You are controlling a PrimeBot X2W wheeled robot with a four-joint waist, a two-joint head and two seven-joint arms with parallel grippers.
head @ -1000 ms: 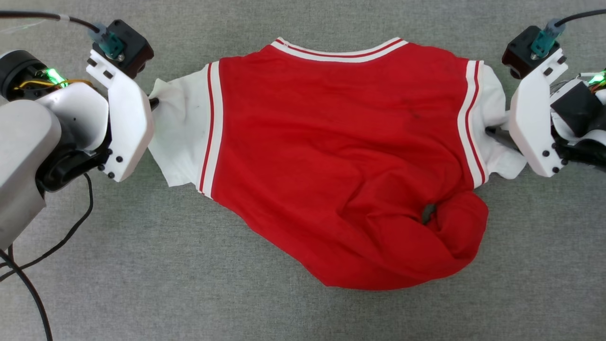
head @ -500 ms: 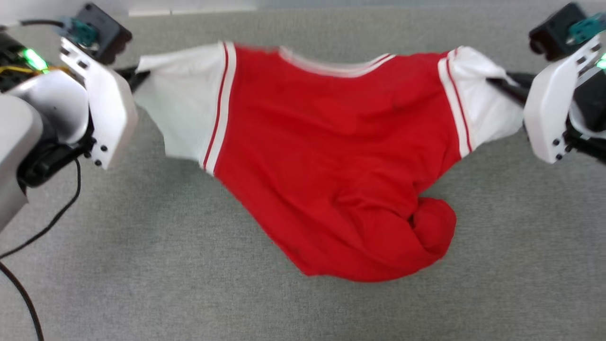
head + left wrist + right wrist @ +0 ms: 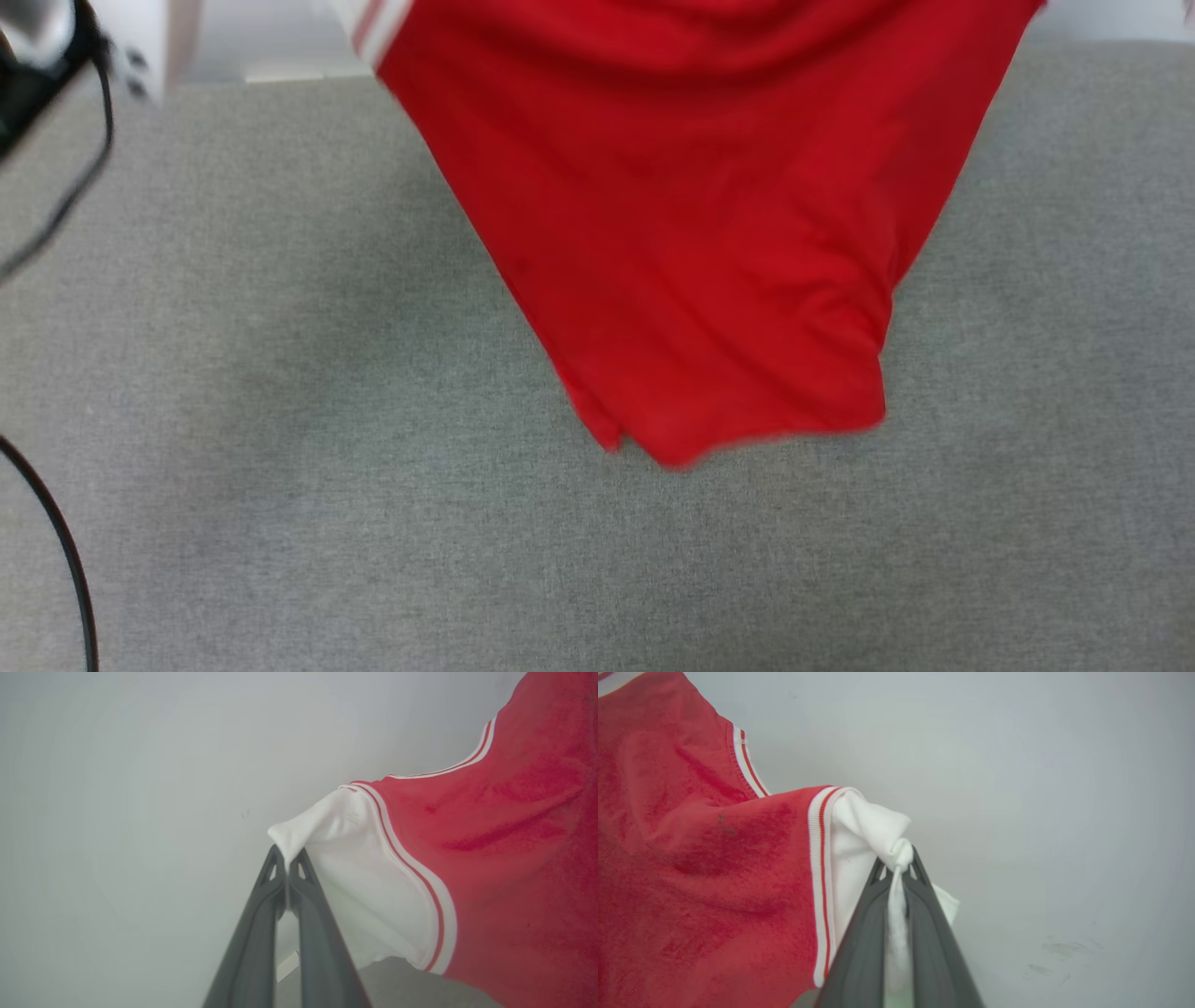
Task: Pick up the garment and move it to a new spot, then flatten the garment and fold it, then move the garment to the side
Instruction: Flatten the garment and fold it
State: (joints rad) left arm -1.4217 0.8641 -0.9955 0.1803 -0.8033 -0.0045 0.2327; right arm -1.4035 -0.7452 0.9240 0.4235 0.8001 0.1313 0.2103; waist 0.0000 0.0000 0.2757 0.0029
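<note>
The garment, a red jersey shirt with white sleeves and striped trim, hangs in the air over the grey cloth surface; its plain red face shows and its lower hem dangles near the middle of the head view. My left gripper is shut on the tip of one white sleeve. My right gripper is shut on the other white sleeve, with cloth bunched between its fingers. The red body stretches between the two grips.
A black cable curves along the left edge of the head view. Part of my left arm's white housing sits at the top left. A pale wall stands behind the shirt in both wrist views.
Both arms have lifted the garment off the grey surface; it was lying there with a bunched lower corner and now hangs straight. The head view has shifted too.
</note>
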